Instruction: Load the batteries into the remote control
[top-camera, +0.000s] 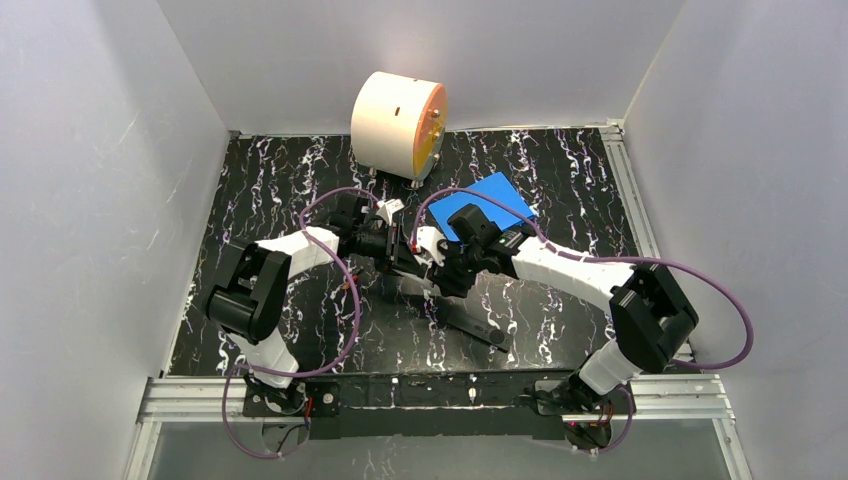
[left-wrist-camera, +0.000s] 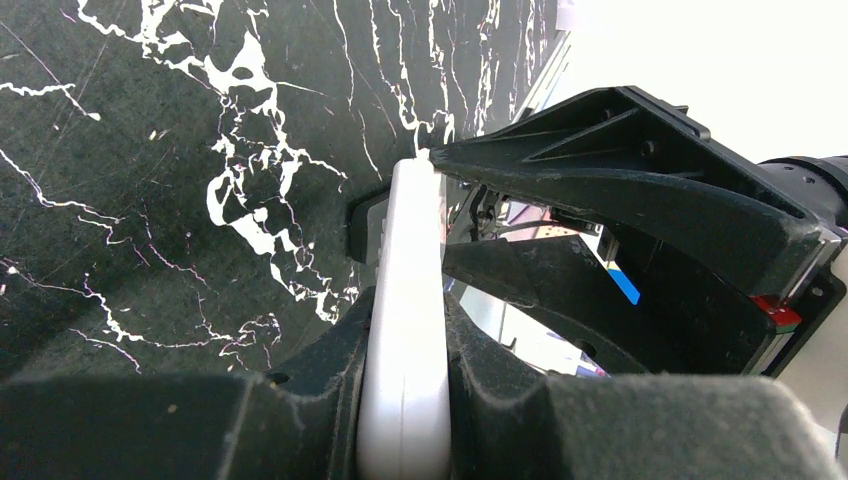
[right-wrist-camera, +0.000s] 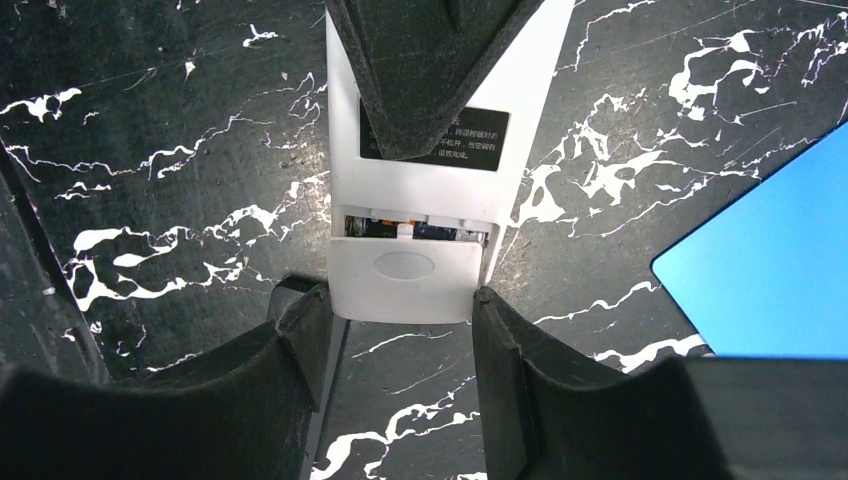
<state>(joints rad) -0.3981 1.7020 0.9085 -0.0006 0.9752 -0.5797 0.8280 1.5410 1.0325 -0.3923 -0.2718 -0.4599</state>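
Left gripper (left-wrist-camera: 405, 325) is clamped on the white remote control (left-wrist-camera: 411, 240), held edge-on above the table. Right gripper (right-wrist-camera: 398, 305) straddles the battery cover (right-wrist-camera: 405, 280), fingers against both edges; grip cannot be confirmed.

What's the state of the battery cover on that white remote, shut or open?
Partly open: the battery cover sits on the white remote, but a narrow gap above it exposes the compartment.
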